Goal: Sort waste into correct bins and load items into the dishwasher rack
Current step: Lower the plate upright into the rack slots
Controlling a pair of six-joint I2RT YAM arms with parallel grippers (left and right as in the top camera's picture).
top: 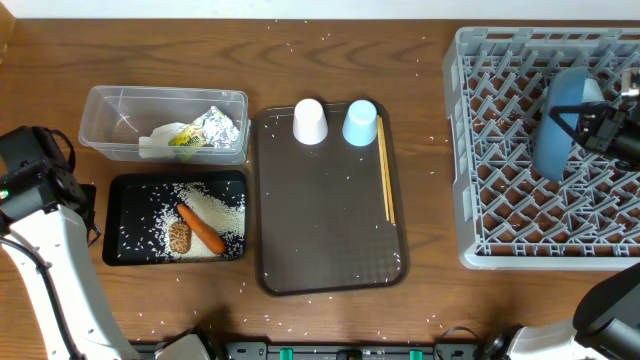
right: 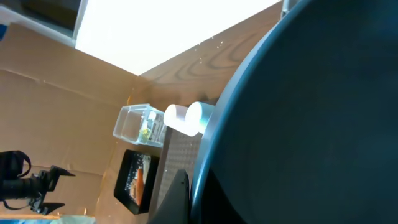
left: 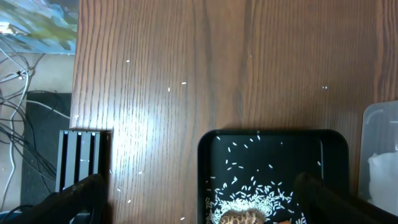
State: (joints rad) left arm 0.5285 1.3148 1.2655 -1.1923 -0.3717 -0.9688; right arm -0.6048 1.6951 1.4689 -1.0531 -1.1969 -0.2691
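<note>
My right gripper [top: 583, 127] is shut on the rim of the large dark blue plate [top: 553, 135] and holds it upright over the grey dishwasher rack [top: 500, 160]. The plate fills the right half of the right wrist view [right: 311, 124], with one finger [right: 186, 196] against its rim. My left gripper [left: 199, 199] is open and empty, above the left end of the black tray [top: 125, 190]. The tray holds the carrot [top: 200, 228], the brown lump [top: 179, 237] and rice [top: 215, 205]. The clear container [top: 110, 105] holds foil [top: 222, 127], the wrapper [top: 185, 138] and the napkin [top: 155, 145].
The brown serving tray [top: 330, 230] in the middle carries a white cup [top: 309, 121], a light blue cup [top: 360, 122] and wooden chopsticks [top: 385, 170] along its right side. Loose rice grains lie scattered on the wooden table. The table's left edge is near my left arm.
</note>
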